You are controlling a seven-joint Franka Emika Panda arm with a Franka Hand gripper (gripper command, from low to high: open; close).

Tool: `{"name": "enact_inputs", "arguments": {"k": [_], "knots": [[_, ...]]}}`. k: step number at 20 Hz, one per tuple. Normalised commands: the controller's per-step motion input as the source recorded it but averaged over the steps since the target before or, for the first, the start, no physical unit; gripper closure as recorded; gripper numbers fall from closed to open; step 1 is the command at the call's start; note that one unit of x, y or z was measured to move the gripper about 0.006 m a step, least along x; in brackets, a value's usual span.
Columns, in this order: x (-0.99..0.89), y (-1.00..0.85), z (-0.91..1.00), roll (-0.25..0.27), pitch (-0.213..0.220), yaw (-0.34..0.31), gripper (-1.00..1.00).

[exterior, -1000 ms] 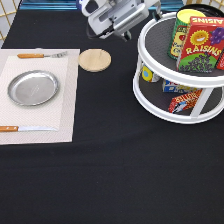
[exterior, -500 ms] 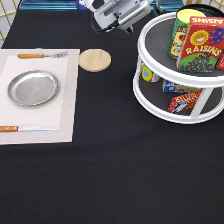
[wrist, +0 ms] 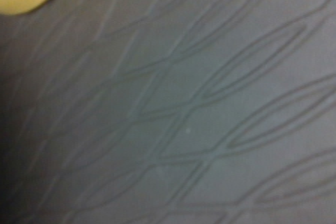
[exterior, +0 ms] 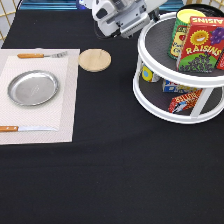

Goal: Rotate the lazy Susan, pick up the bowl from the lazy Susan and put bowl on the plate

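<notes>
The lazy Susan [exterior: 150, 97] stands at the exterior view's right, white with two dark grey tiers. My gripper [exterior: 121, 19] hovers at the exterior view's top, just left of the upper tier's rim. The silver plate [exterior: 32, 88] lies empty on a pale placemat at the exterior view's left. I cannot make out the black bowl; only a dark curved edge [exterior: 202, 6] shows behind the can on the upper tier. The wrist view shows a grey lattice-patterned surface [wrist: 195, 120] from very close.
A yellow-green can [exterior: 181, 30] and a red raisins box [exterior: 204, 49] stand on the upper tier, with small packets [exterior: 181, 99] on the lower one. A wooden coaster [exterior: 94, 59] lies between gripper and placemat. A fork [exterior: 40, 55] and a knife [exterior: 27, 128] flank the plate.
My hand has shifted only slightly at the top, beside the lazy Susan's rim. Nothing else has moved.
</notes>
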Motion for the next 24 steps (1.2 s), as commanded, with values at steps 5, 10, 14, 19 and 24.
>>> {"name": "enact_inputs", "arguments": {"k": [5, 10, 14, 19, 24], "knots": [[0.23, 0.02, -0.12, -0.029, -0.02, -0.006, -1.0], [0.43, -0.01, -0.02, -0.018, -0.05, -0.021, -1.0], [0.62, -0.05, 0.0, -0.006, -0.065, -0.02, -1.0], [0.79, -0.02, -0.08, 0.0, -0.007, -0.001, -1.0], [0.79, -0.04, -0.17, 0.0, 0.0, 0.0, -1.0]]}}
